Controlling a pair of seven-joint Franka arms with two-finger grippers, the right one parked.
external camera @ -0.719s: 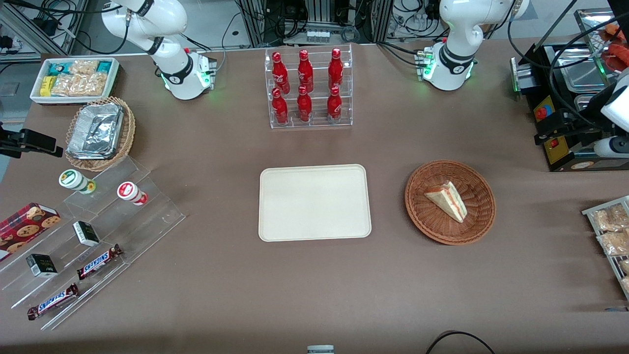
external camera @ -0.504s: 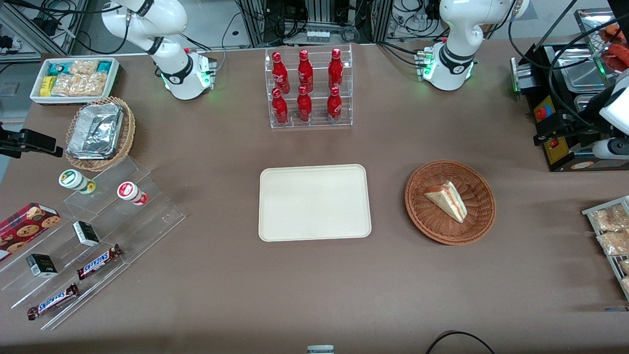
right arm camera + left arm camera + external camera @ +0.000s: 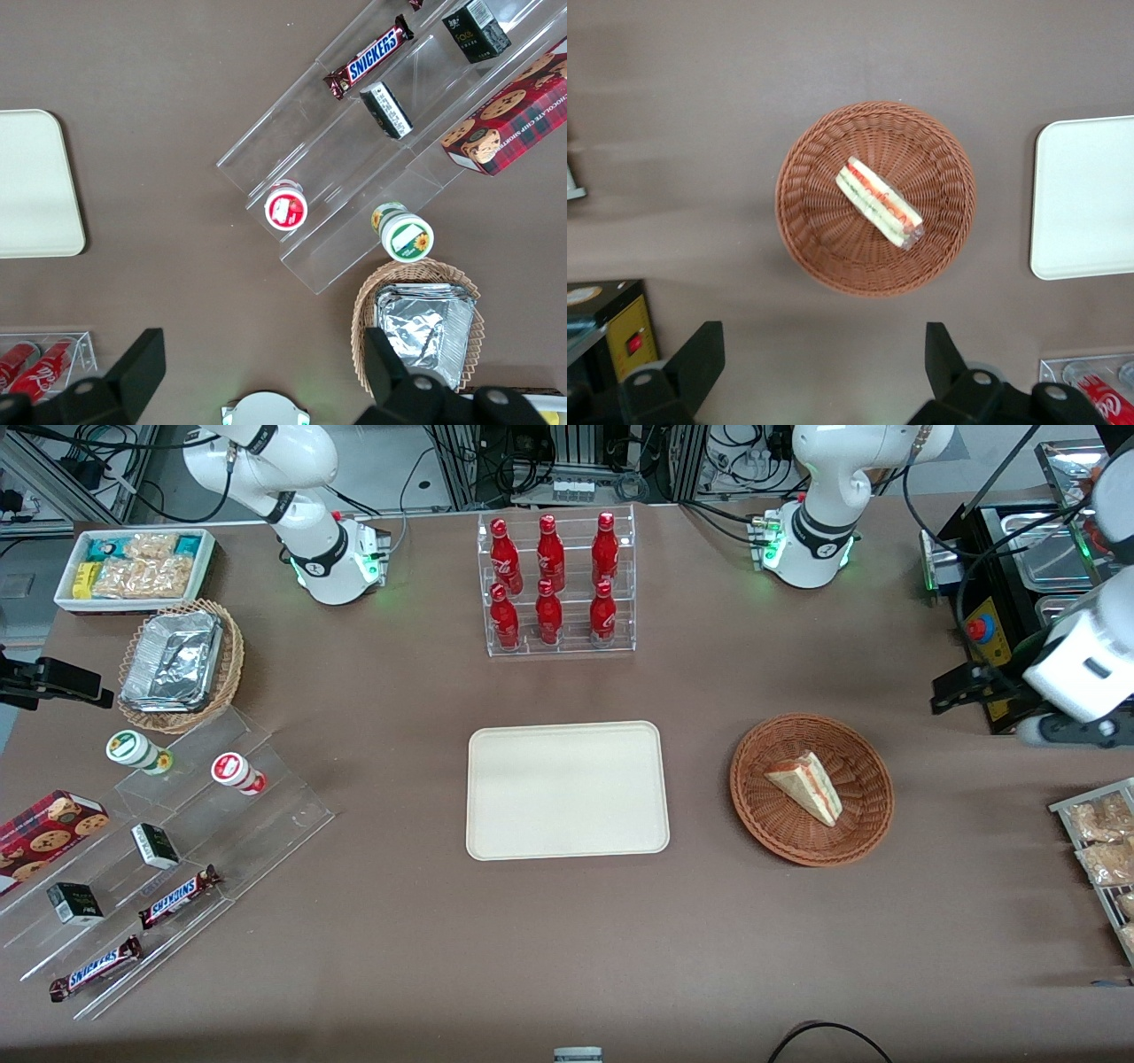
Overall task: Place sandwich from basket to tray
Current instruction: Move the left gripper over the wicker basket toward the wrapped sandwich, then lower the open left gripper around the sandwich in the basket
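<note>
The sandwich (image 3: 806,786), a pale wedge with red and green filling, lies in the round reddish-brown wicker basket (image 3: 864,824). The flat cream tray (image 3: 567,790) lies beside the basket, toward the parked arm's end. My left gripper (image 3: 961,688) hangs high above the table, off the basket's rim toward the working arm's end, a little farther from the front camera. It is open and empty. In the left wrist view the sandwich (image 3: 879,202) sits in the basket (image 3: 824,257), a corner of the tray (image 3: 1090,199) shows, and the gripper (image 3: 819,363) stands wide open over bare table.
A black box with a red button (image 3: 983,629) stands just under the left arm. A rack of snack bags (image 3: 1099,841) lies at the working arm's table edge. A clear rack of red bottles (image 3: 556,584) stands farther back than the tray.
My left arm has swung in from the table's edge toward the basket, and the gripper now stands nearer the basket. The sandwich, basket and tray have not moved.
</note>
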